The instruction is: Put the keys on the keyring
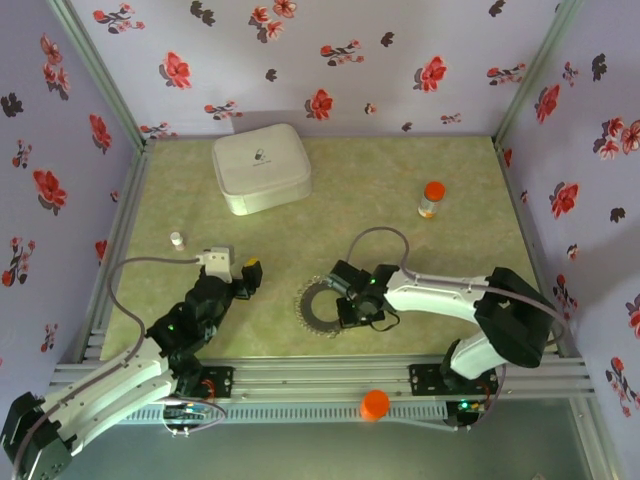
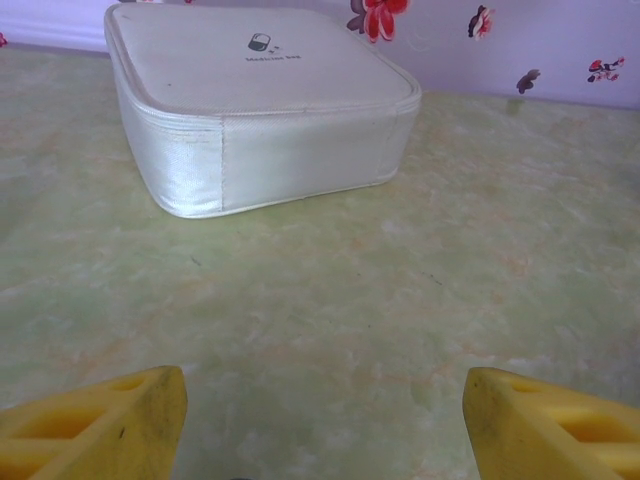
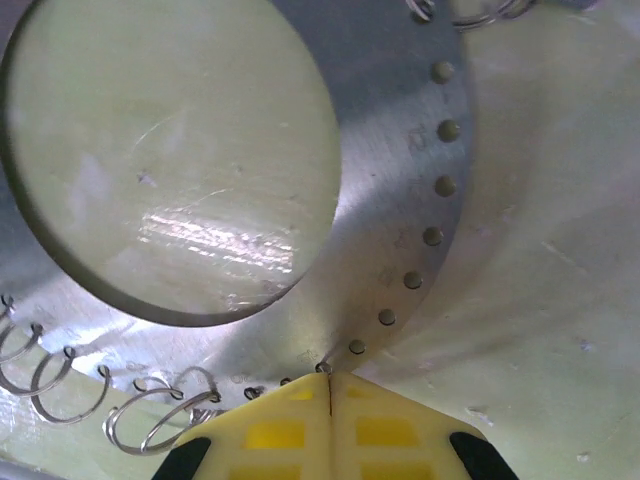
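The keyring is a flat grey metal disc with a wide hole, lying on the green mat near the front middle. Close up, the keyring has a row of small holes along its rim, and several thin wire loops hang from them. My right gripper sits at the ring's right edge. Its yellow jaws are shut, and the right gripper touches the rim at a tiny wire loop; whether that loop is pinched I cannot tell. My left gripper hovers open to the left of the ring, and the left gripper has bare mat between its fingers. The keys are out of view.
A white rounded square box stands at the back left, straight ahead of the left wrist as the box. An orange-capped bottle stands at the back right and a small white bottle at the left. An orange cap lies on the front rail.
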Controlling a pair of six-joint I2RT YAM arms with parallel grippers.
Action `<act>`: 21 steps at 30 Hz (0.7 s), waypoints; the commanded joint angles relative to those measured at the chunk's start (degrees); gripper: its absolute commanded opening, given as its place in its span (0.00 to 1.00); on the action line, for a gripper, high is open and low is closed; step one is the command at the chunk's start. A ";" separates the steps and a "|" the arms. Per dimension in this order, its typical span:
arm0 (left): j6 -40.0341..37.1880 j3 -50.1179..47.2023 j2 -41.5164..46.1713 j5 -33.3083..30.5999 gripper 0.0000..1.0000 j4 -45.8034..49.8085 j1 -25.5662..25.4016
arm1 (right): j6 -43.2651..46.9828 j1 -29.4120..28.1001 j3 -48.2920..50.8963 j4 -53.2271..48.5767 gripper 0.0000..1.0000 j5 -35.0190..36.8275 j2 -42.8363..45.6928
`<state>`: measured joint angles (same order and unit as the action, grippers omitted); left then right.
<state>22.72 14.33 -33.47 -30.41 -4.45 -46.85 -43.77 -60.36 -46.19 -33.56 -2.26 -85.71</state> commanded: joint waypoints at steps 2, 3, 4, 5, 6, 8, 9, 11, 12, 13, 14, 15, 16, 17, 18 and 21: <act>-1.80 1.85 -0.62 -2.02 0.73 0.06 0.53 | 2.24 -1.32 -1.00 -2.78 0.00 2.04 -2.02; -1.80 1.84 -0.67 -2.03 0.73 0.06 0.52 | 2.07 -1.33 -1.08 -2.67 0.03 1.87 -2.10; -1.74 1.78 -0.73 -2.16 0.73 0.05 0.49 | 1.86 -1.48 -1.10 -2.49 0.06 1.51 -2.20; -1.63 1.76 -0.61 -2.16 0.73 0.06 0.53 | 1.61 -1.55 -1.05 -2.31 0.08 1.17 -2.33; -1.63 1.76 -0.59 -2.11 0.73 0.05 0.53 | 1.28 -1.60 -1.01 -2.00 0.09 0.89 -2.33; -1.63 1.67 -0.42 -2.12 0.73 0.14 0.53 | 0.67 -1.74 -0.83 -1.69 0.10 0.39 -2.36; -1.63 1.63 -0.38 -2.11 0.73 0.19 0.53 | 0.41 -1.77 -0.77 -1.46 0.11 0.09 -2.34; -1.72 1.62 -0.06 -2.11 0.73 0.40 0.53 | -0.15 -1.84 -0.43 -0.88 0.12 -0.56 -2.19; -1.71 1.77 0.18 -2.11 0.73 0.54 0.53 | -0.47 -1.81 -0.31 -0.44 0.11 -0.84 -2.20; -1.80 1.76 0.46 -2.19 0.73 0.67 0.54 | -0.78 -1.81 -0.23 -0.14 0.11 -1.20 -2.18; -1.89 1.76 0.74 -2.15 0.73 0.82 0.53 | -1.12 -1.78 -0.21 0.11 0.10 -1.49 -2.10; -1.96 1.76 1.02 -2.12 0.73 0.91 0.53 | -1.48 -1.82 -0.21 0.27 0.07 -1.61 -2.00; -1.99 1.75 1.41 -2.22 0.73 1.01 0.48 | -1.57 -1.82 -0.21 0.41 0.05 -1.69 -1.84; -2.09 1.76 1.68 -2.26 0.73 1.15 0.51 | -1.83 -1.82 -0.30 0.58 0.02 -1.61 -1.65; -2.20 1.84 1.91 -2.22 0.73 1.28 0.51 | -1.93 -1.83 -0.38 0.60 0.00 -1.39 -1.46; -2.15 1.87 2.26 -2.26 0.73 1.55 0.53 | -1.76 -1.83 -1.23 -0.32 0.00 -0.46 -0.88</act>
<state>21.89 14.52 -31.90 -31.05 -4.14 -46.81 -44.58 -61.78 -46.68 -33.08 -3.38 -87.39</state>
